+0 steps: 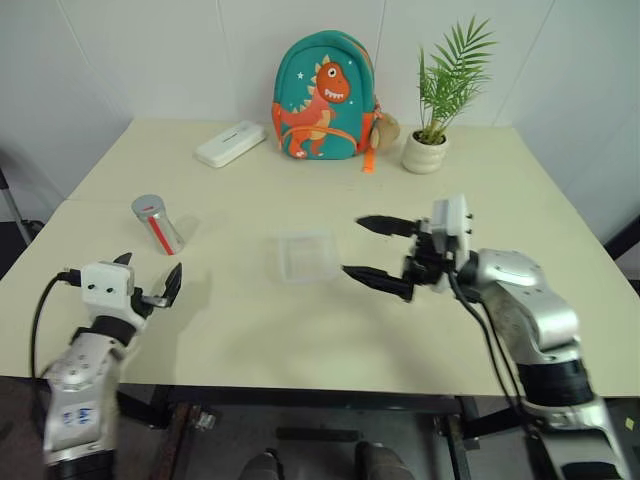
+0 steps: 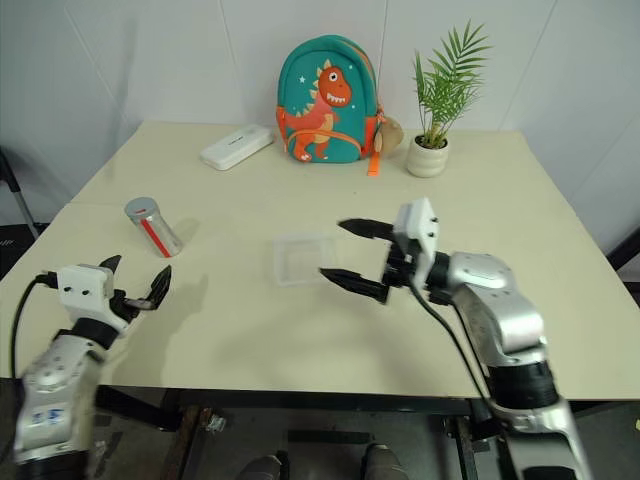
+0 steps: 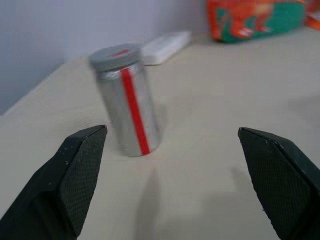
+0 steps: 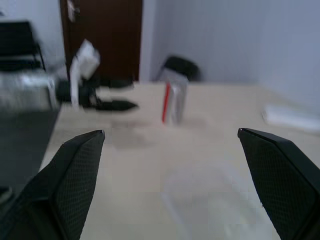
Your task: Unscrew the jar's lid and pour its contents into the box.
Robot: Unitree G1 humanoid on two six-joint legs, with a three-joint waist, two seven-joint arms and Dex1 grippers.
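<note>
From the head camera, a pale table (image 1: 300,330) carries the jar (image 1: 157,224), which stands slightly tilted near the left edge with its grey lid (image 1: 147,206) on. The clear box (image 1: 306,254) lies near the table's middle. Along the far edge sit a white case (image 1: 230,143), a dinosaur backpack (image 1: 322,97) and a potted plant (image 1: 440,95). The left gripper (image 1: 148,281) hovers by the near left corner, short of the jar, with its fingers spread and nothing between them. The right gripper (image 1: 380,255) is held just right of the box, fingers likewise wide apart and empty.

From the left wrist, the jar (image 3: 128,100) stands ahead of the spread fingers (image 3: 75,175), its red stripe facing the camera and the lid (image 3: 116,55) seated on top.

From the right wrist, the box (image 4: 210,200) is a faint outline on the table between the parted fingers (image 4: 272,175), with the jar (image 4: 172,102) and the left gripper (image 4: 107,102) beyond it.

As far as can be judged, nothing is done yet: gripping, unscrewing and pouring all remain. The contents cannot be made out through the jar's silvery wall.
</note>
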